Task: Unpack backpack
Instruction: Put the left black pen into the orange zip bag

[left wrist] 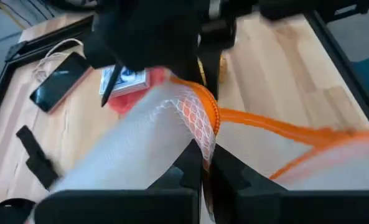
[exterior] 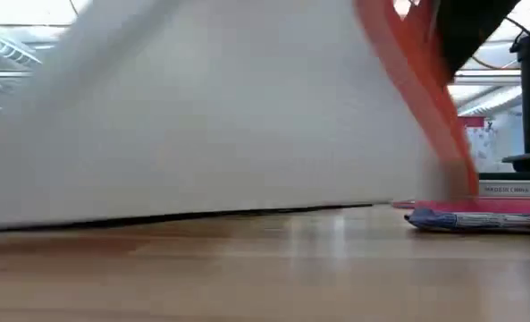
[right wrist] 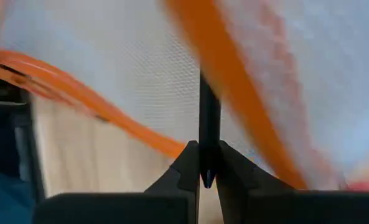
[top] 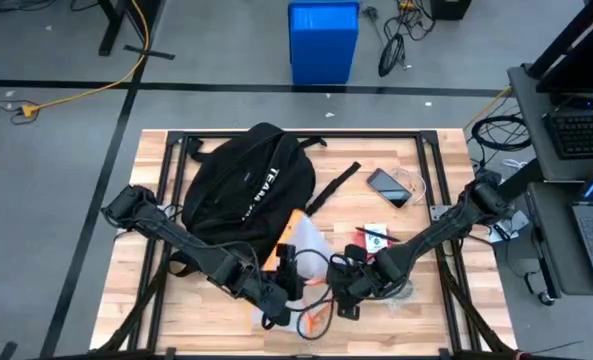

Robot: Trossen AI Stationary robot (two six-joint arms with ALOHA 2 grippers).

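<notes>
With the backpack (top: 244, 190) lying at the table's far left, the right gripper holds a thin black pen-like item and the left gripper (left wrist: 203, 167) is clamped on a white mesh pouch (top: 306, 243) with orange trim, likely mid-removal; next, set it aside.

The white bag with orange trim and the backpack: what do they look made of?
The bag looks like thin white mesh fabric, going by its netted weave, edged in orange binding tape. The backpack looks like soft matte black woven fabric, slumped and creased; the exact fibre cannot be told.
</notes>
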